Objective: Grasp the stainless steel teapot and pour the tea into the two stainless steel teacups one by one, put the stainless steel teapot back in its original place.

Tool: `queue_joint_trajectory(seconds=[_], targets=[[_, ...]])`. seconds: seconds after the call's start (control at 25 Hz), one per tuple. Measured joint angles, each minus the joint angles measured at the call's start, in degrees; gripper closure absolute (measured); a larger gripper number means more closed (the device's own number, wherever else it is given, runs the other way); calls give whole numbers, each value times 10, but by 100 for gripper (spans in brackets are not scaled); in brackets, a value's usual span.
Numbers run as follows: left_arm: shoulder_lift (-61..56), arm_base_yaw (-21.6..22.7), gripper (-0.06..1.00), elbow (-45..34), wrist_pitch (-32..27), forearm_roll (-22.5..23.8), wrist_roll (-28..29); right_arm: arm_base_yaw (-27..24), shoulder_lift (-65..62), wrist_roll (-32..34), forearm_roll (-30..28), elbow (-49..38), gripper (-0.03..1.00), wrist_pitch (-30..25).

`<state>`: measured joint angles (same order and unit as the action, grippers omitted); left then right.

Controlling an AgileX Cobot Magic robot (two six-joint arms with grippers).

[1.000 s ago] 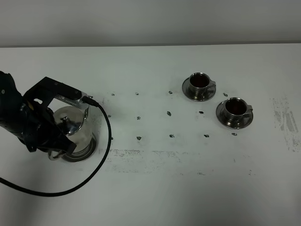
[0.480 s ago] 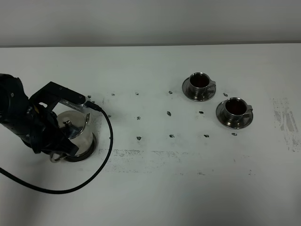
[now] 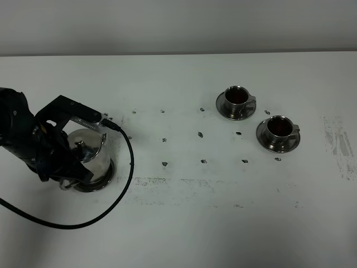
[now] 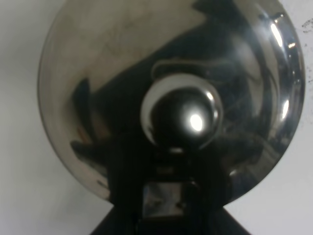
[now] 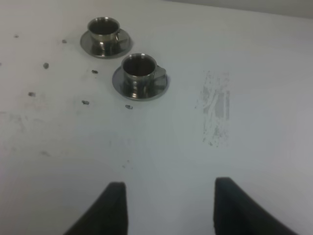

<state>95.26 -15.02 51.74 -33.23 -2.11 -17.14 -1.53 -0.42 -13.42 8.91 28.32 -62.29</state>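
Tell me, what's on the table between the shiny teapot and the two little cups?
Nothing stands there. In the exterior high view, only bare white table with small dark marks lies between the stainless steel teapot and the teacups.

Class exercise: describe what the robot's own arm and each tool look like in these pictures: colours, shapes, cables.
The left arm is matte black and bulky, with a boxy black bracket and a pale strip near its tool. A thick black cable loops from it across the white table. The right tool shows as two dark, flat, round-tipped fingers.
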Motion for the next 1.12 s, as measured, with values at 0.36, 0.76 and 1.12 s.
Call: queue_joint_trajectory(seconds=[0.36, 0.76, 1.12], targets=[[0, 0, 76, 0, 4, 2, 0, 0, 0, 0, 0, 0, 55, 0], [15, 0, 76, 0, 6, 11, 0, 0, 0, 0, 0, 0, 55, 0], [20, 0, 76, 0, 13, 11, 0, 0, 0, 0, 0, 0, 55, 0]])
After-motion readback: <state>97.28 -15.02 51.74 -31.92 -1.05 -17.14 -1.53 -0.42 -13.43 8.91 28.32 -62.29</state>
